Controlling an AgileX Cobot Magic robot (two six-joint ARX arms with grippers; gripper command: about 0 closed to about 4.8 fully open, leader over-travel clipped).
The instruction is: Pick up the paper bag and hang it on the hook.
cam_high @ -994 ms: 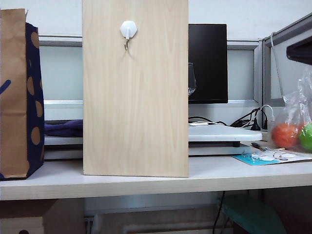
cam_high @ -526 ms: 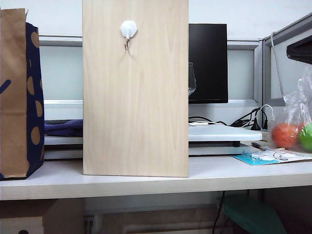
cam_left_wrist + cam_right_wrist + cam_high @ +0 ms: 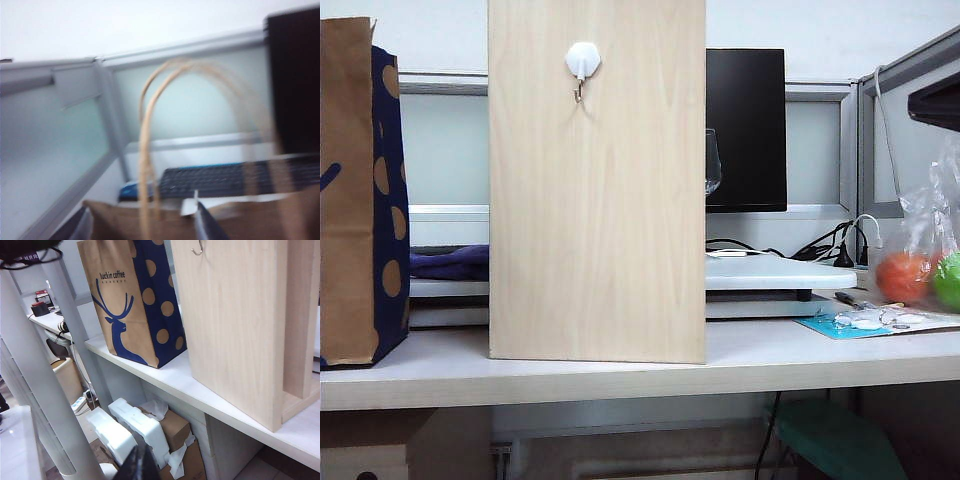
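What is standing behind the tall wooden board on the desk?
Behind the wooden board, a black monitor and part of a wine glass show past its right edge. A dark blue cloth shows at its left. Everything directly behind it is covered.

Pale surface (image 3: 770, 365) against white wall (image 3: 800, 25), grey-framed frosted partition panels (image 3: 445, 150) behind. Black monitor (image 3: 745, 130), cables (image 3: 820, 245), cardboard box (image 3: 175, 427) and white foam (image 3: 137, 427) on floor underneath.

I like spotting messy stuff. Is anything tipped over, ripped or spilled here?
Nothing stands out. The paper bag stands upright on the desk, the wooden board stands straight, and the hook is empty.
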